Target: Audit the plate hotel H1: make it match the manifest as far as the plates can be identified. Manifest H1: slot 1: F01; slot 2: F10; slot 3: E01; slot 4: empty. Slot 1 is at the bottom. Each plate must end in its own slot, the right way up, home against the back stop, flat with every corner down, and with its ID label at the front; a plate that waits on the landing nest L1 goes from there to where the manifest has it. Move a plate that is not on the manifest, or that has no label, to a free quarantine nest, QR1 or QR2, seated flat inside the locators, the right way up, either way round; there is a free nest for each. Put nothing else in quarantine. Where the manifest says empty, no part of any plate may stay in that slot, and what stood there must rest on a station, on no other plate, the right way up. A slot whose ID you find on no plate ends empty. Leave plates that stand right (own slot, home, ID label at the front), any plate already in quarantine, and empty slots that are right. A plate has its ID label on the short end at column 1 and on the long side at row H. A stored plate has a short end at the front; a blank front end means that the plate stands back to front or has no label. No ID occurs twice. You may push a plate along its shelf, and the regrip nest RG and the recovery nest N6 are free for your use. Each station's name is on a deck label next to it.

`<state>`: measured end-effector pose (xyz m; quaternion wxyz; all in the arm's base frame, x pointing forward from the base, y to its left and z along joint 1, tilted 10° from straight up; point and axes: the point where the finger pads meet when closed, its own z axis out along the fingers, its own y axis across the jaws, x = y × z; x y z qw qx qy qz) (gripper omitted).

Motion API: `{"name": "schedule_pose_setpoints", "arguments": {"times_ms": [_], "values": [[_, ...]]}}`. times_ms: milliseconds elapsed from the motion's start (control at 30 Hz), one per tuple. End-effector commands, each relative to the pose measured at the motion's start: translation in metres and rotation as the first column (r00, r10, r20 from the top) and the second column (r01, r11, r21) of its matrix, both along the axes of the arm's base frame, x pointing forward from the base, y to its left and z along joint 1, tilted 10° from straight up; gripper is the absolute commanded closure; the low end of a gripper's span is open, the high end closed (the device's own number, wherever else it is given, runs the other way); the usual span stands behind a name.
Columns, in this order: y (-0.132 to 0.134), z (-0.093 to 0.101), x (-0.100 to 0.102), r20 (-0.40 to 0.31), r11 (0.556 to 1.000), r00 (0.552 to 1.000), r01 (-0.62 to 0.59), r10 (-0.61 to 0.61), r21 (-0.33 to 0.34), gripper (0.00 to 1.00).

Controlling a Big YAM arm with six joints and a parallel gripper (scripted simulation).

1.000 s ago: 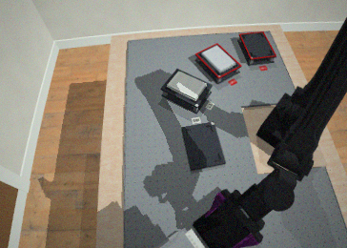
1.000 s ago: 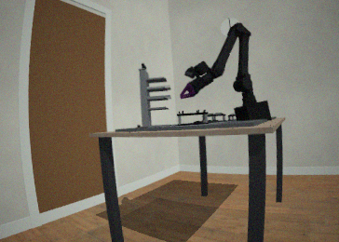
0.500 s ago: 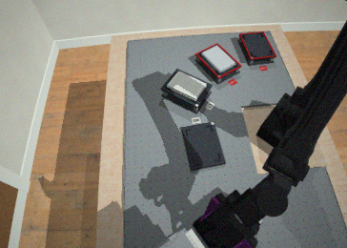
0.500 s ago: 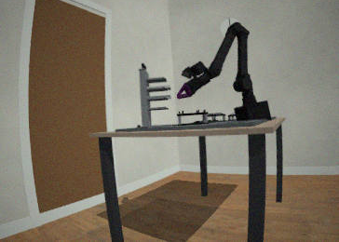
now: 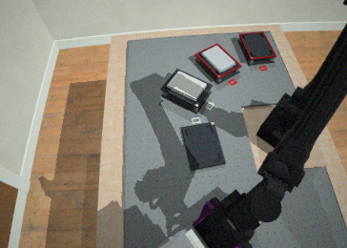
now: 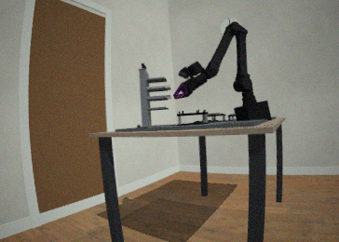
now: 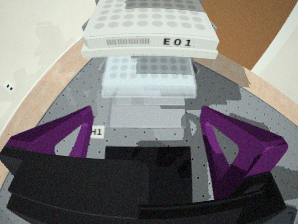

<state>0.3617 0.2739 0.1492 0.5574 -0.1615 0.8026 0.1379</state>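
in front of the plate hotel (image 6: pixel 145 96), the gripper (image 7: pixel 152 137) is held fully open and empty; the stiff, light e01 plate (image 7: pixel 149 26) is best gripped across its long sides.

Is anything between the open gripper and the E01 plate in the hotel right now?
Nothing visible: in the wrist view the gripper is open and empty, its fingers apart, and the gap up to the E01 plate looks free.

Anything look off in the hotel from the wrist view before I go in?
The topmost visible plate reads E01 at its front and looks square. The plate below it shows a blank front end: back to front or unlabelled. The gripper is open, empty.
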Motion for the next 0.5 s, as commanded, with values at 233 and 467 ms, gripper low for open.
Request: {"name": "schedule_pose_setpoints", "arguments": {"times_ms": [233, 467], "values": [[0.013, 0.030, 0.031, 0.058, 0.999, 0.998, 0.009, -0.012, 0.039, 0.00], [0.015, 0.030, 0.037, 0.054, 0.999, 0.998, 0.010, -0.012, 0.036, 0.00]]}}
